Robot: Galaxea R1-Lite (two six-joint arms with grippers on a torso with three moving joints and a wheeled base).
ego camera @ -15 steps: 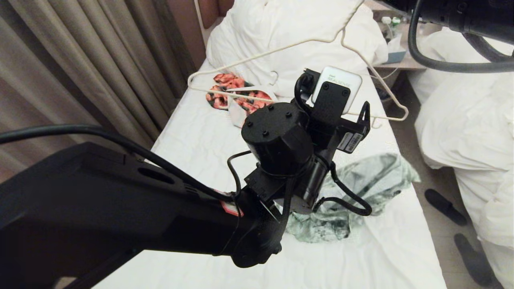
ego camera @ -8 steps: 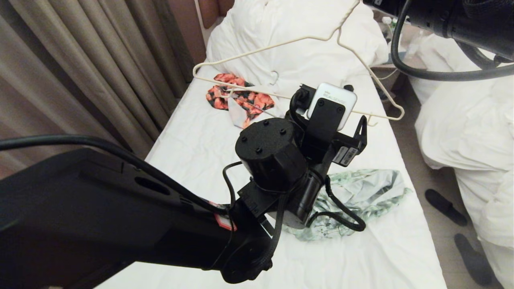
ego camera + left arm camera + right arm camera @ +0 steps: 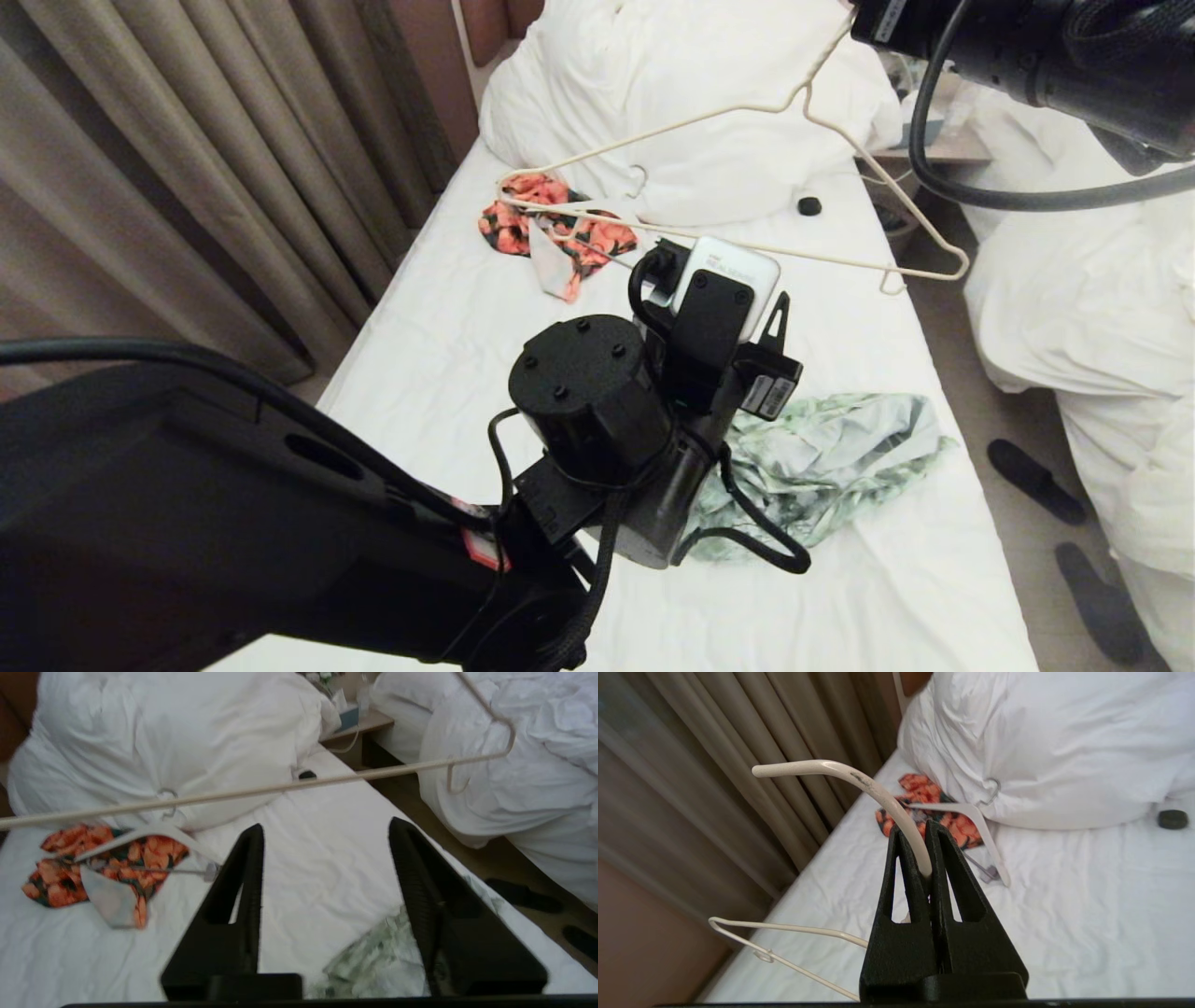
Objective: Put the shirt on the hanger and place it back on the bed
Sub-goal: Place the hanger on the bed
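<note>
Bedroom: curtains [image 3: 187,140] hanging at left, the bed [image 3: 467,317] running ahead, a second bed [image 3: 1074,299] at right. Left gripper [image 3: 327,877] is hovering over the sheet, jaws apart and holding nothing, the shirt [image 3: 831,457] lying crumpled just beneath. Advisable: be pinching one layer at the collar. Right gripper [image 3: 927,868] is clamping the hanger [image 3: 747,107] by its hook, carrying it aloft.

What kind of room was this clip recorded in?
Most likely a hotel-style twin bedroom. Two white-sheeted beds stand side by side: the bed being worked at, with a heaped duvet at its head, and a second bed across a narrow aisle. Long curtains hang along one side.
</note>
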